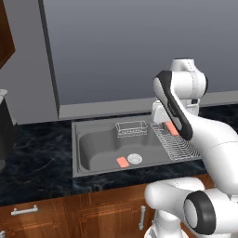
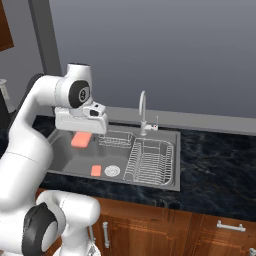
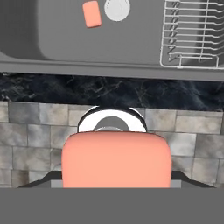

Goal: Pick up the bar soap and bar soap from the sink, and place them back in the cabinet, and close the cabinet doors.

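My gripper is shut on one salmon-pink bar soap and holds it in the air in front of the grey sink. From the left base view this held soap hangs under the hand, in front of the dish rack. In the hand view the held bar shows between the fingertips. The second bar soap lies flat on the basin floor just left of the round drain; this bar also shows at the top of the hand view. A sliver of reddish-brown wood shows at the upper left edge.
A wire dish rack fills the sink's right part, and a small wire basket hangs at the back. The faucet rises behind the sink. Black marble counter lies around it, a dark appliance stands left, and low cabinets sit below.
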